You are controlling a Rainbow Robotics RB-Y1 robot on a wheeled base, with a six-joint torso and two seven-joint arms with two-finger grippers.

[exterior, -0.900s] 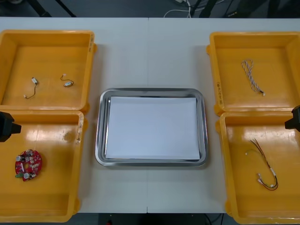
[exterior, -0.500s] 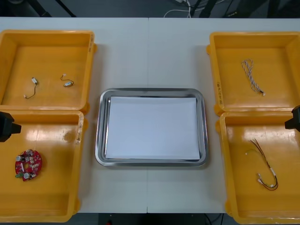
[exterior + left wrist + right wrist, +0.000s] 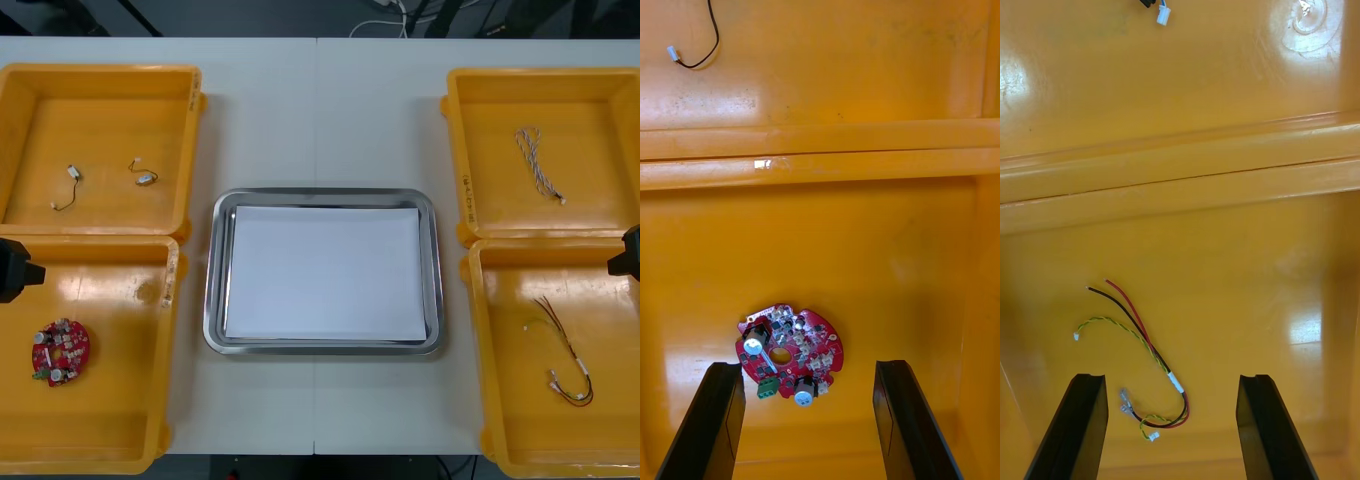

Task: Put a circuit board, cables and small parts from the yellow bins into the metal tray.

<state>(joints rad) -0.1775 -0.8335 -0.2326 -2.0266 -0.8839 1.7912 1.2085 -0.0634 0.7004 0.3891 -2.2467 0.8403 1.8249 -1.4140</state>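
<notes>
A round red circuit board lies in the near left yellow bin. In the left wrist view that board sits between and just beyond my open left gripper. A red and yellow cable lies in the near right bin; the cable rests below the fingers of my open right gripper. The metal tray, white inside, sits mid-table. The far right bin holds a twisted blue and white cable. A black cable and a small metal part lie in the far left bin.
Both arms show as dark shapes at the table's sides, the left arm over the near left bin and the right arm over the near right bin. Bin walls rise between near and far bins.
</notes>
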